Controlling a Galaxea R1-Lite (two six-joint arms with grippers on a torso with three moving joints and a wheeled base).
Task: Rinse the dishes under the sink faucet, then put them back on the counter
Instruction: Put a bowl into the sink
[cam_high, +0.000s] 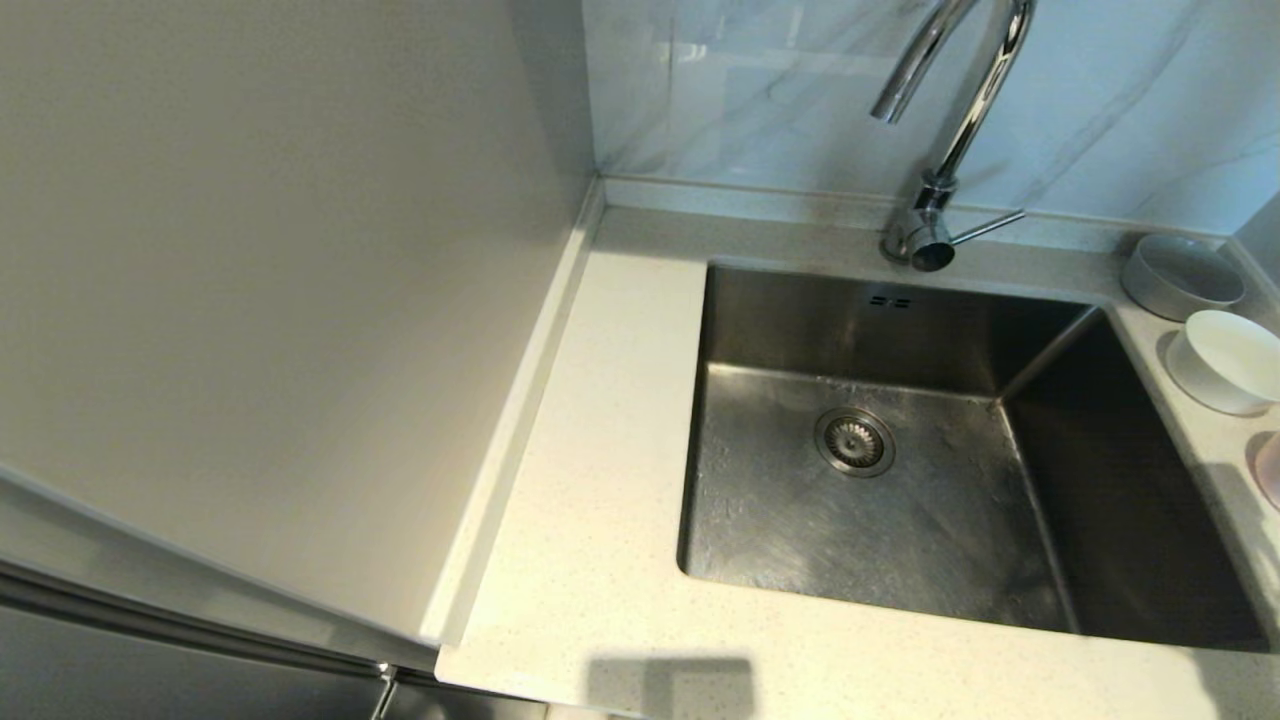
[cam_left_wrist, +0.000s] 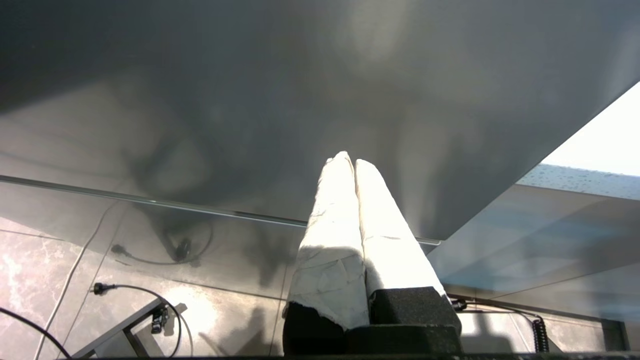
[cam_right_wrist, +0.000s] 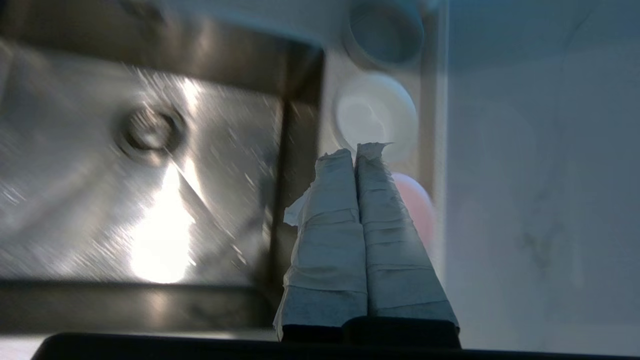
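The left end effector (cam_left_wrist: 355, 165) shows at lower centre of its wrist view: two long tapering fingers (cam_left_wrist: 332, 240) wrapped in crinkled white tape, set in blocky black mounts. The right end effector (cam_right_wrist: 356, 152) looks alike at lower centre of its own view, its tape wound in visible bands with frayed, torn tips, above a black base.

1. To your left stands a tall, plain grey panel (cam_high: 280, 300) — it meets the marbled wall panel (cam_high: 760, 90) at the back corner.
2. Below the left wrist you see a glossy marbled tile floor (cam_left_wrist: 225, 310).
3. On that floor lie a black cable (cam_left_wrist: 150, 295) and a white cable (cam_left_wrist: 75, 270) — both loose.
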